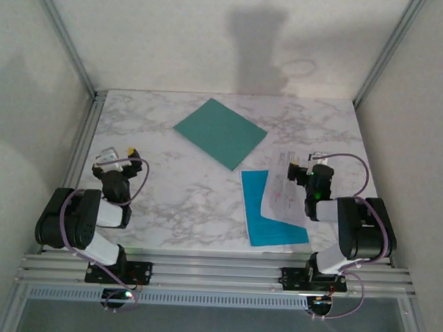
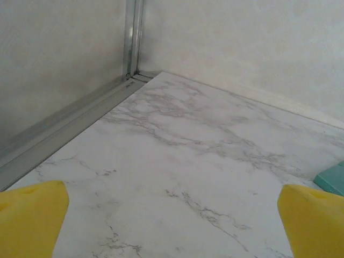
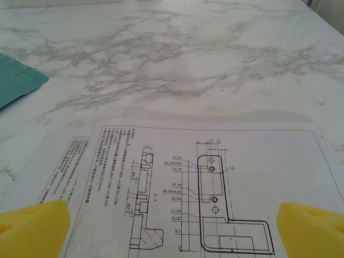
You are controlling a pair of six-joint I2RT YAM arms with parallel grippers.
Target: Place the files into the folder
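The files (image 1: 277, 205) lie flat at the near right of the bench (image 1: 176, 201): white printed sheets (image 1: 283, 192) overlap 1 cyan sheet (image 1: 266, 228). The folder (image 1: 220, 133) lies flat at the far centre, its near corner just beside the cyan sheet. The right pincer (image 1: 304, 169) hovers over the white sheets, fingers apart, empty. The left pincer (image 1: 119, 158) stands near the left edge, fingers apart, empty.

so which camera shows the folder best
The top external view: the whole folder lies flat and unobstructed on the table. The left wrist view catches one corner at its right edge; the right wrist view, a corner at its left edge.
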